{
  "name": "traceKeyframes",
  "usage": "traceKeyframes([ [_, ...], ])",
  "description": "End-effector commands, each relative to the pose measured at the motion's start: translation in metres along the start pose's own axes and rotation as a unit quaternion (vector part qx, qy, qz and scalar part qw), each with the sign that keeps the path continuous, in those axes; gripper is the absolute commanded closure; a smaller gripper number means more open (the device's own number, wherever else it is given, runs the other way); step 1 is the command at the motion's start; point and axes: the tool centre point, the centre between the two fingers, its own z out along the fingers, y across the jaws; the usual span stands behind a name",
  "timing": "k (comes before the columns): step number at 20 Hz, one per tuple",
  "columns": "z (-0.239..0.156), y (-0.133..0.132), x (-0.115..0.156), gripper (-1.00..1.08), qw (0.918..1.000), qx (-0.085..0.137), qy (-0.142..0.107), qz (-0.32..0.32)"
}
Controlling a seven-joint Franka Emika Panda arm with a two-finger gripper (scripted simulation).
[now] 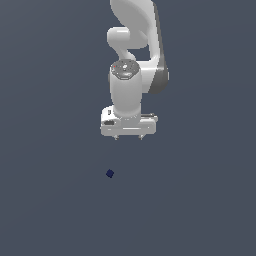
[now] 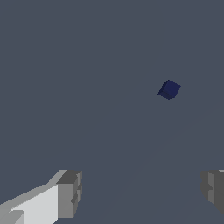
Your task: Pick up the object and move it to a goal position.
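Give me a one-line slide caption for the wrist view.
Wrist view: open gripper hangs above the grey floor, with the tiny navy cube ahead, outside its fingers.

Tiny dark navy-blue cube (image 1: 110,173) (image 2: 169,89), lying alone on the flat grey ground — turned cornerwise, untouched

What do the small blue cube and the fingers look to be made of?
Cube: flat, matte navy faces with no texture or gloss; material undeterminable in this render, perhaps plastic. Fingers: grey ribbed blocks on a white gripper, suggesting rubber pads on painted metal or plastic.
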Motion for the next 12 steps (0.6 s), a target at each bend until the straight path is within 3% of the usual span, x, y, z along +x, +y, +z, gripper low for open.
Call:
traceKeyframes([
  [1, 0.000, 0.000, 0.000, -0.92, 1.0000, 0.000, 0.000, 0.000],
  [12, -0.009, -0.025, 0.001, -0.92, 0.9992, -0.002, 0.001, -0.041],
])
